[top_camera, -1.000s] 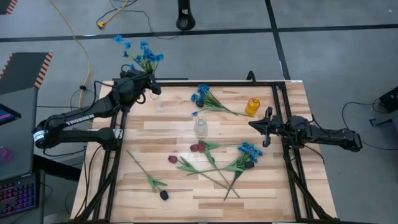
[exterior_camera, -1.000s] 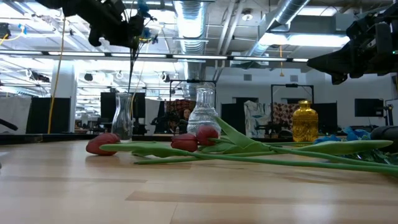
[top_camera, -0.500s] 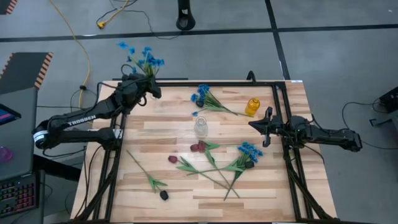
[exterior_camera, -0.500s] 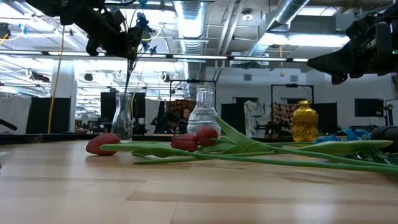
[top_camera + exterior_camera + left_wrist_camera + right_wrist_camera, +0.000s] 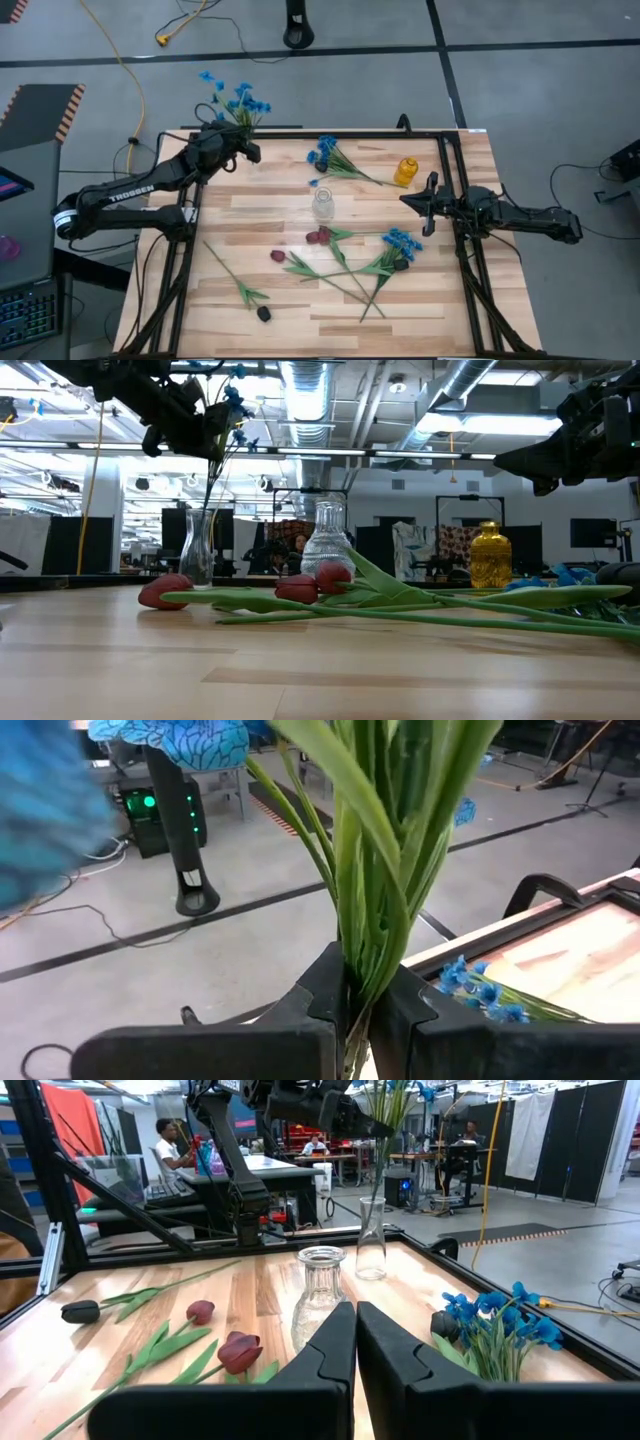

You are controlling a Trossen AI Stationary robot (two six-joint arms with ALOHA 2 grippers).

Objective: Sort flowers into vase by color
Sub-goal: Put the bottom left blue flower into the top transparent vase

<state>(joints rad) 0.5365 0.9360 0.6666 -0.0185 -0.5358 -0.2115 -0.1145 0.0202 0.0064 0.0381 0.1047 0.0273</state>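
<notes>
My left gripper (image 5: 243, 148) hovers at the table's far left corner, shut on a blue flower sprig (image 5: 236, 97). In the low view that sprig's stem (image 5: 209, 490) runs down from the left gripper (image 5: 200, 430) into a slim clear vase (image 5: 198, 547). My right gripper (image 5: 424, 203) waits shut above the table's right side. On the table lie a blue sprig (image 5: 328, 155), another blue sprig (image 5: 401, 242), red rosebuds (image 5: 318, 237) and a near-black bud (image 5: 264, 313). A round clear vase (image 5: 322, 204) and an amber vase (image 5: 405, 172) stand upright. My left gripper (image 5: 357, 1005) pinches the blue sprig's bundled green stems and leaves (image 5: 372, 935) between its two fingers, which lie across the stems. The sprig stands nearly upright, its blooms (image 5: 233, 400) above the fingers. Its lower stem hangs into the slim vase's mouth (image 5: 201, 512).
Long green stems (image 5: 340, 272) cross on the table's middle and near part. One thin stem (image 5: 228, 272) lies toward the near left. Black frame rails (image 5: 450, 170) run along the table's edges. Cables lie on the floor beyond the far edge.
My left gripper has sunk a little over the slim vase and turned slightly. The blue sprig is still nearly upright, with its blooms shifting slightly toward the table's right, while its lower stem stays in the vase mouth.
</notes>
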